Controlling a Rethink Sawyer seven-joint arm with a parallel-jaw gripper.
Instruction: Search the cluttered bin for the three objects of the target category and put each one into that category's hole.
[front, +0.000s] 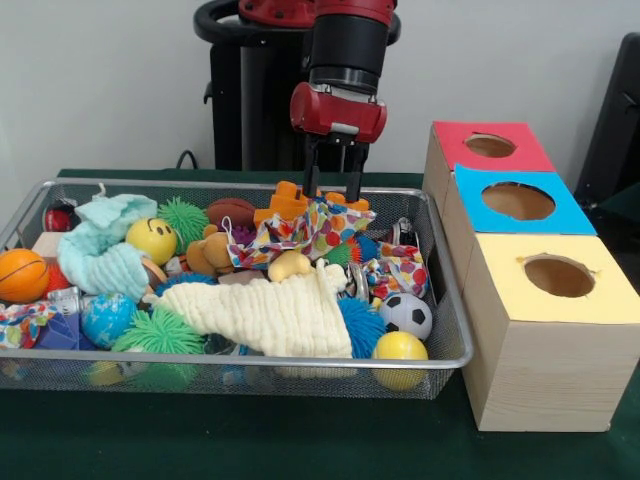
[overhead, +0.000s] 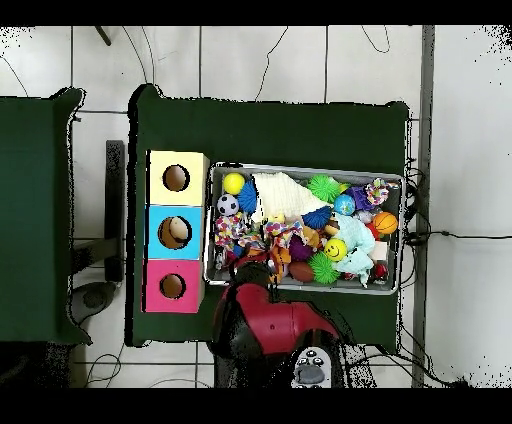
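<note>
The wire mesh bin (front: 250, 364) is full of toys and also shows in the overhead view (overhead: 300, 168). My gripper (front: 332, 192) is open over the bin's back right. Its fingertips (front: 310, 188) reach the top edge of a polka-dot cloth (front: 310, 230), which is draped over other toys. A second polka-dot cloth (front: 400, 270) lies to its right near the bin's right wall. A third (front: 20, 322) lies at the front left corner. The hole (front: 558, 276) of the yellow-topped box (front: 545, 370) is empty, to the right of the bin. In the overhead view the arm (overhead: 270, 320) hides the gripper.
The blue-topped box (front: 470, 200) and red-topped box (front: 450, 135) stand behind the yellow one. A cream muslin cloth (front: 270, 315), a mint cloth (front: 100, 250), a smiley ball (front: 152, 240), a soccer ball (front: 405, 315) and an orange block (front: 290, 200) crowd the bin.
</note>
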